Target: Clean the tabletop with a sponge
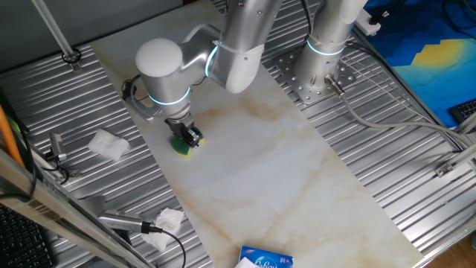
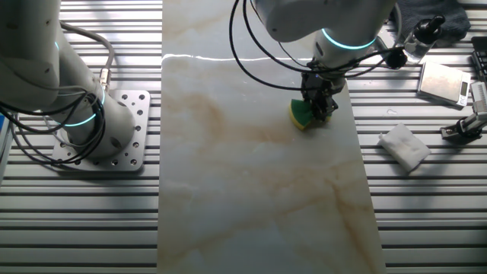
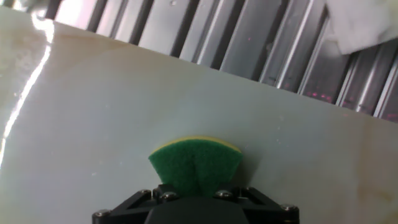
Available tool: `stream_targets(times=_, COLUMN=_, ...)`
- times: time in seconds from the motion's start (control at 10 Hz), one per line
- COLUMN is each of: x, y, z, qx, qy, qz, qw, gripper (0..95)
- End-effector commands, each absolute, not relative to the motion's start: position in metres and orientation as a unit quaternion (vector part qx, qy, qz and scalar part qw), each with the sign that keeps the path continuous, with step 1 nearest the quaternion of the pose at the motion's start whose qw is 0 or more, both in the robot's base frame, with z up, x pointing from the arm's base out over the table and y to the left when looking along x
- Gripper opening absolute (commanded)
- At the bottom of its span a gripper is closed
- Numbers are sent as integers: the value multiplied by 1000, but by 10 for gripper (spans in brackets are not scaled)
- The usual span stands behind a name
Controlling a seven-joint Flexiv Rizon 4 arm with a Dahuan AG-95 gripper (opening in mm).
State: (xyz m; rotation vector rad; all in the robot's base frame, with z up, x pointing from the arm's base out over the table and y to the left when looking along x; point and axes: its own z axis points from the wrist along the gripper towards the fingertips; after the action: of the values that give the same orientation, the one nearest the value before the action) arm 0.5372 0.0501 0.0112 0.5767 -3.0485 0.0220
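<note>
Nearest us in one fixed view lies a blue-and-white printed packet [image 1: 265, 260] on the glossy off-white marble-look tabletop [image 1: 297, 179]; beyond it our black two-finger gripper [image 1: 186, 139] pinches the small yellow sponge with a green scouring layer [image 1: 181, 146] against the slab, presumably to scrub near its edge. Crumpled white tissues [image 1: 108, 144] sit clear on the ribbed grey metal surface [image 1: 387, 186].

From the other fixed view, nothing blocks the slab ahead.

Our hand view shows the green face bulging between the jaws.
</note>
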Motion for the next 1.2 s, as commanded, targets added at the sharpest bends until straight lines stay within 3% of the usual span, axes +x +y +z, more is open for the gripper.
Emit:
stream_targets(times=0.1, x=542, y=51, z=12, qx=186, qy=-982, qz=7, qw=21, gripper=380)
stream_targets(times=1.2, x=565, y=33, z=12, qx=192, qy=-981, qz=7, qw=20, gripper=380)
